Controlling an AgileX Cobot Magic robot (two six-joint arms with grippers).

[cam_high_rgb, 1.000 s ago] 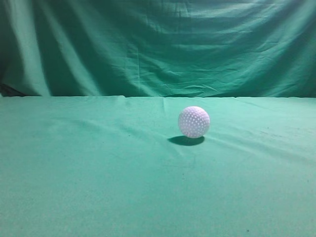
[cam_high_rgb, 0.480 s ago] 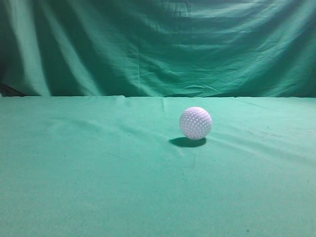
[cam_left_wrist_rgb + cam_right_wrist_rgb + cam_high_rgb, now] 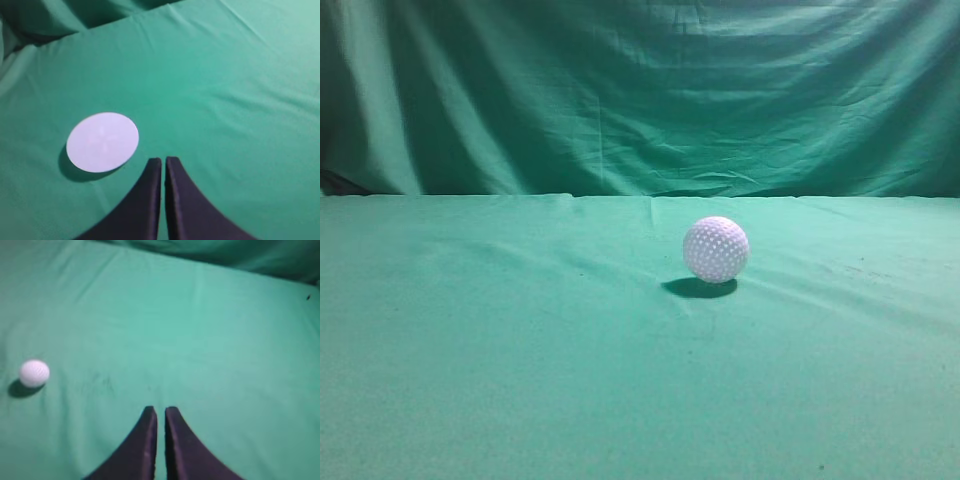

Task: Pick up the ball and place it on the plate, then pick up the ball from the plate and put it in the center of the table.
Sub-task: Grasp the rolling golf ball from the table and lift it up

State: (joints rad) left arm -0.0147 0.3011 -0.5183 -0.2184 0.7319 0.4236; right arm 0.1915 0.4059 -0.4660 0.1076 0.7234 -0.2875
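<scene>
Both end effectors, left [image 3: 163, 162] and right [image 3: 160, 412], hang closed and empty; ball [image 3: 716, 249] rests on table [image 3: 520, 350].

The white dimpled ball [image 3: 716, 249] rests free on the green cloth worktop [image 3: 500, 380], nothing touching it. No plate is in view on the worktop.

You won't find any text, labels, brand marks or numbers to read here. The ball [image 3: 716, 249] just shows plain dimples with no logo you can make out.
</scene>
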